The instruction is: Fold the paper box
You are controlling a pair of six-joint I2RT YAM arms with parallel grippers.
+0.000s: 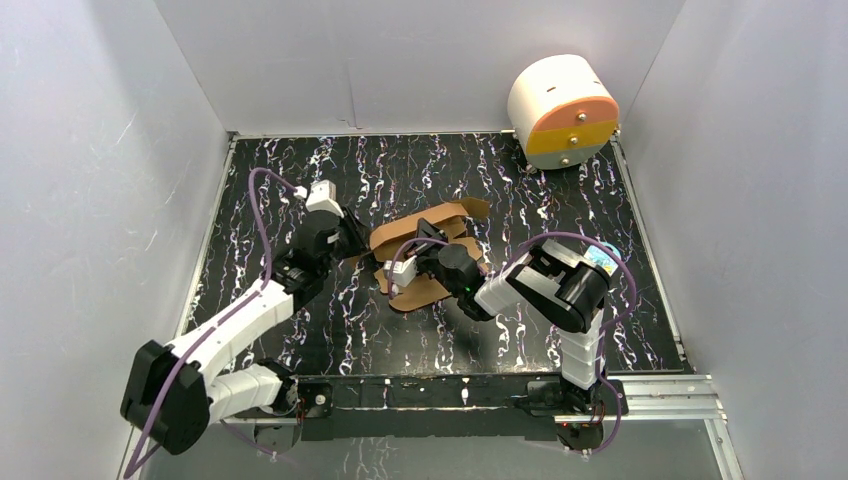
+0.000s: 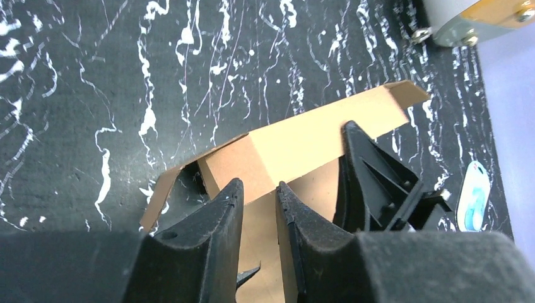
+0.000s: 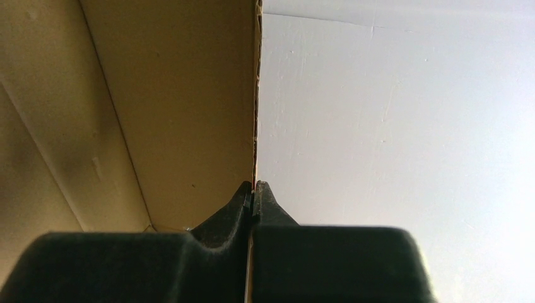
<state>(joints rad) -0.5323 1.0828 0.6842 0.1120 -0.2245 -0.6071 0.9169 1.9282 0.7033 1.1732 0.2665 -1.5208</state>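
The paper box (image 1: pixel 405 232) is a brown cardboard sheet, partly folded, lying at the middle of the black marbled table. In the left wrist view one long wall of the box (image 2: pixel 303 142) stands up just beyond my left gripper (image 2: pixel 258 189). That gripper's jaws are a narrow gap apart, with a flat panel showing through the gap and nothing pinched. From above, the left gripper (image 1: pixel 358 243) sits at the box's left end. My right gripper (image 3: pixel 254 186) is shut on the edge of an upright cardboard panel (image 3: pixel 170 95). It reaches in from the right (image 1: pixel 428 240) and also shows as black fingers (image 2: pixel 372 183).
A white cylinder with an orange-and-yellow face (image 1: pixel 562 110) lies at the back right corner of the table. A small blue and white item (image 2: pixel 473 196) lies on the table to the right of the box. White walls enclose the table on three sides.
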